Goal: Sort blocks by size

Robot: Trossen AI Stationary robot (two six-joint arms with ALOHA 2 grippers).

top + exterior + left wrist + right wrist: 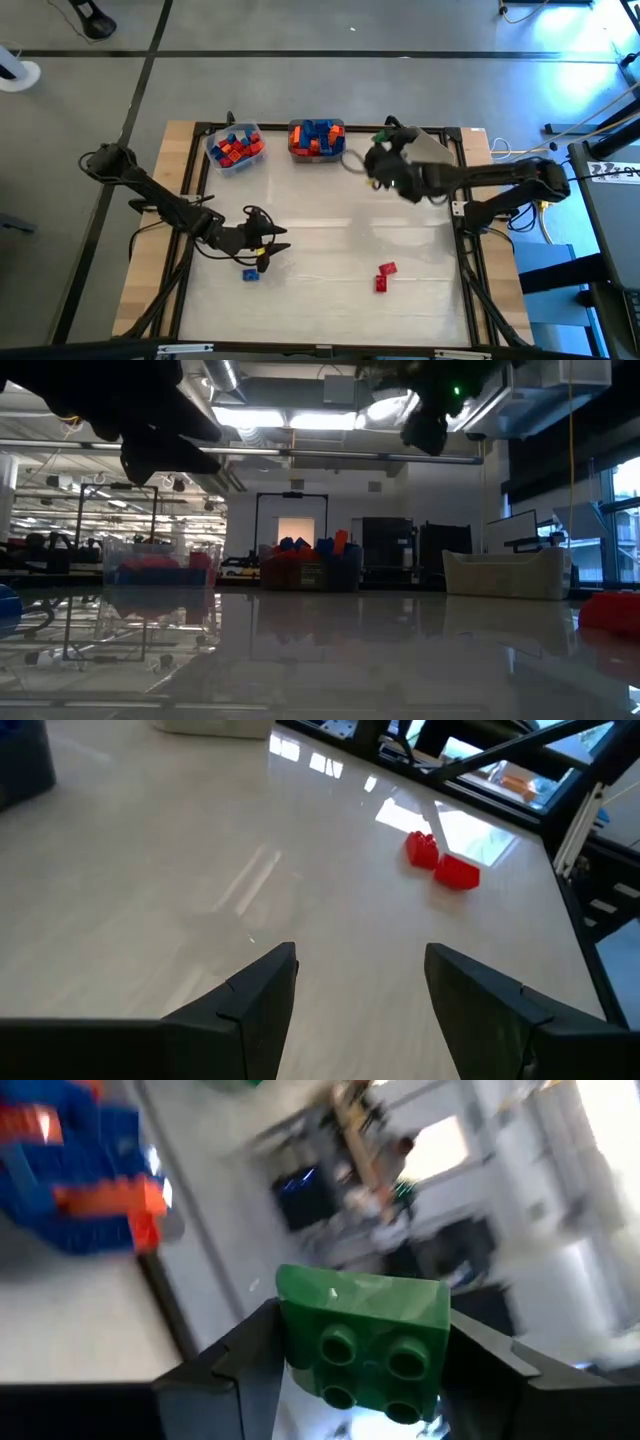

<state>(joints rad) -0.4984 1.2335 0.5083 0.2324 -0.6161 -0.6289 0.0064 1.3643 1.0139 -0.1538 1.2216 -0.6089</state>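
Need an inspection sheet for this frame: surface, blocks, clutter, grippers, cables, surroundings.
Surface: pale glossy table with wood edges, glare patches.
Job's things: two red blocks loose near the front right; blue block front left; green block in the right gripper; mixed red and blue blocks in the left bin, blue and orange in the middle bin.
Clutter: nothing seen.
Grippers: left gripper open, empty, raised near the blue block; right gripper shut on the green block, at the back beside the middle bin.
Cables: run along both arms and off the table's right edge.
Surroundings: grey floor; lab room behind, no person seen.
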